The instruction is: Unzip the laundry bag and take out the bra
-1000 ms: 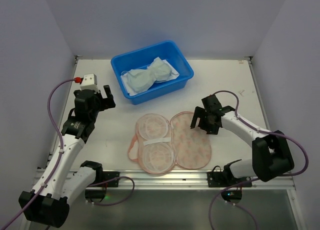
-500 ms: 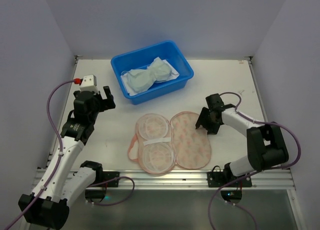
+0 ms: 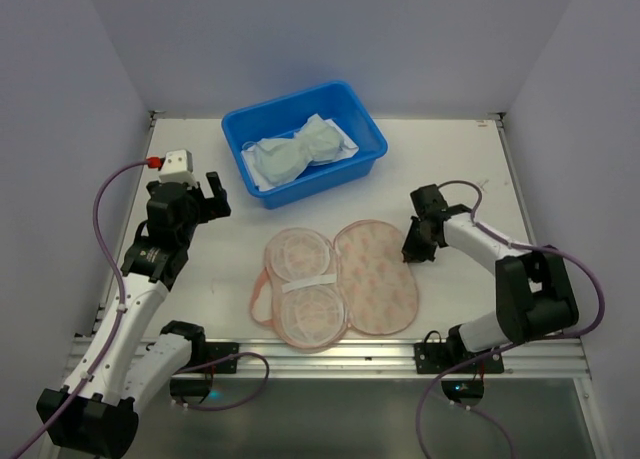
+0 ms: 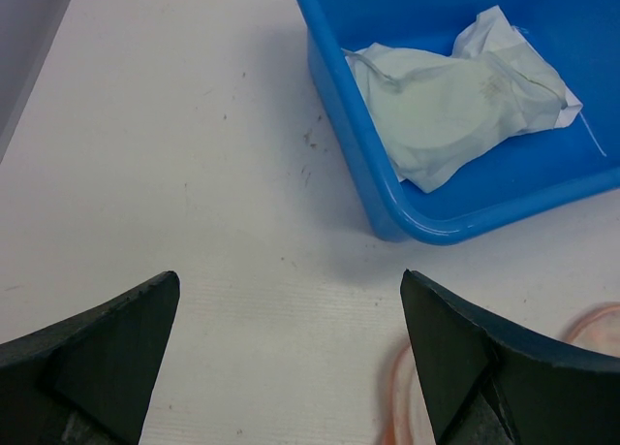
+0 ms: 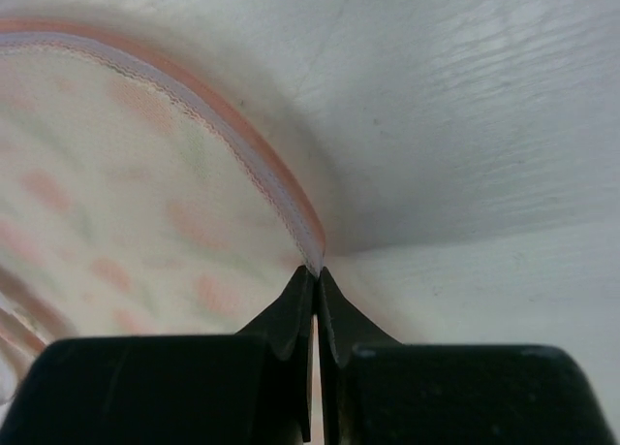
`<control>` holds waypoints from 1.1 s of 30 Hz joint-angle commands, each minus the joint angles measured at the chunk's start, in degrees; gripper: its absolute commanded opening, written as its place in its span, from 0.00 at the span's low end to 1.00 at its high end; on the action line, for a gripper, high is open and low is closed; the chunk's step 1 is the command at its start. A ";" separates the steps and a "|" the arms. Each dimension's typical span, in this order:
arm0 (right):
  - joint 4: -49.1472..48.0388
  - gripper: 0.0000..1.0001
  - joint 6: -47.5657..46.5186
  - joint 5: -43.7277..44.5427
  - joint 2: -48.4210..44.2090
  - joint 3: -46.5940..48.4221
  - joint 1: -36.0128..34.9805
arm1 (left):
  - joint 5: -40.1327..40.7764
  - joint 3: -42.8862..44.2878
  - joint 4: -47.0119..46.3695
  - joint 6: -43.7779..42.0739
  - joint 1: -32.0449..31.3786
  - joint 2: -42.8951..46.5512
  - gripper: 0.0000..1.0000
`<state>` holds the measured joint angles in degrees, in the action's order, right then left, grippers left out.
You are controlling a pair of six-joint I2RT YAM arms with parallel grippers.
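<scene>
- Looking at a white table [image 3: 225,264] with faint scuffs, boxed in by plain pale lilac walls [image 3: 300,39]. A metal rail [image 3: 330,351] runs along its near edge.
- We see one container, a blue bin [image 3: 330,179], at the far centre of the table and set at a slight angle.
- The bra [image 3: 298,151] lies inside the bin, loosely bunched, covering most of the floor.
- The bra is pale mint-green soft fabric with two rounded padded cups. The left wrist view shows one cup and a folded end resting against the bin wall.
- The laundry bag [image 3: 378,279] is on the table at front centre, between bin and rail and apart from the bin.
- We read the bag as unzipped and laid open flat like a book.
  - The left half shows mesh lining with two round panels and a white band across.
  - The right half shows cream fabric with an orange-pink floral print.
  - Pink edging runs round both halves, and a pink loop [image 3: 258,301] sticks out at the left.
- Right arm [image 3: 480,244]: the right jaws are pressed together low on the table, pinching the pink edging on the bag's right rim.
- Left arm [image 3: 150,249]: the left jaws are spread wide and grip nothing. They hang above the table just left of the bin's near corner.
</scene>
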<state>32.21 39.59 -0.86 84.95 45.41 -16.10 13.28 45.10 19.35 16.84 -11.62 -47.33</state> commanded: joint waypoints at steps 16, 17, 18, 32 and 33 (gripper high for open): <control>21.23 0.00 -9.18 10.55 -9.80 25.78 -0.33 | 0.43 -0.54 -2.57 -1.46 0.54 0.31 1.00; 20.54 0.00 -9.18 9.31 -9.80 25.78 -1.47 | 0.52 -0.63 -2.57 -1.46 0.54 0.40 1.00; 20.27 0.00 -9.01 6.69 -9.71 25.52 -2.26 | 0.52 -0.63 -2.74 -1.46 0.54 0.57 1.00; 8.32 0.00 -0.58 -8.80 0.74 23.94 -18.17 | -0.62 -0.80 -2.66 -1.46 0.54 0.13 1.00; 7.35 0.00 0.47 -9.41 1.44 23.68 -18.44 | -0.62 -0.89 -2.66 -1.46 0.54 0.13 1.00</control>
<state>44.64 36.53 -4.82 85.23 69.34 -33.65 12.97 45.08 19.35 16.71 -11.62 -47.37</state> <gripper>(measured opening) 0.011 0.997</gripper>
